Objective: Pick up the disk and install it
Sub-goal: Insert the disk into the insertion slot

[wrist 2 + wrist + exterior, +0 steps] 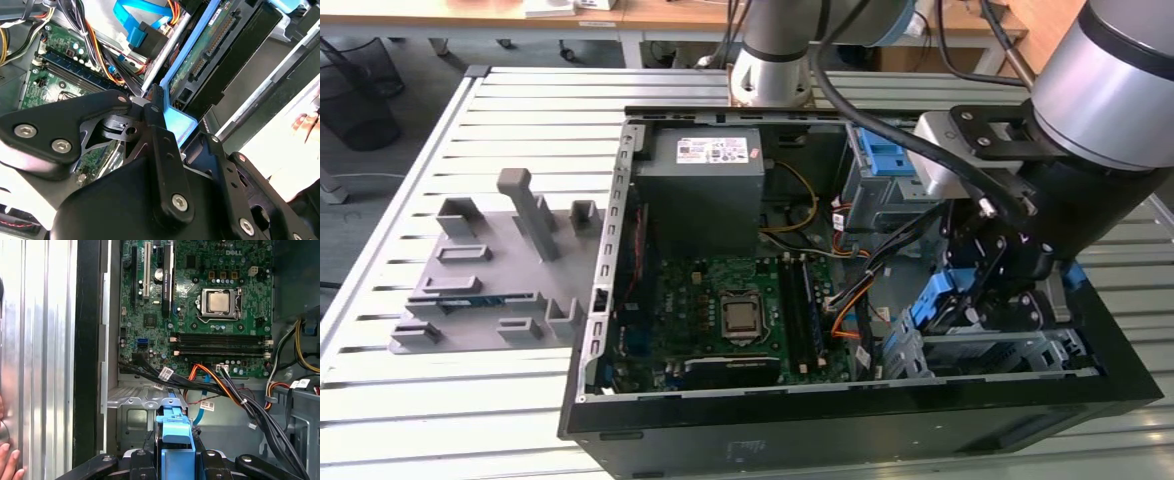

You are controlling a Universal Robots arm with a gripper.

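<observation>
Install step, by my reading: hand (994, 285) part open around the disk's blue carrier, held over the drive bay (1001, 355) in a corner of the case (854, 430), not yet seated. Seating likely needs the carrier square to the bay.

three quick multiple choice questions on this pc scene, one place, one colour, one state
1. Where is the grey fixture? A) on the table, at the exterior view's left of the computer case B) inside the case C) on the floor
2. The disk has a frame that is: A) red B) blue C) yellow
3. The gripper is: A) open B) shut on a cable C) shut on the disk

A, it stands on the table beside the case; B, blue plastic in both wrist views; A, it is part open around the frame.
</observation>
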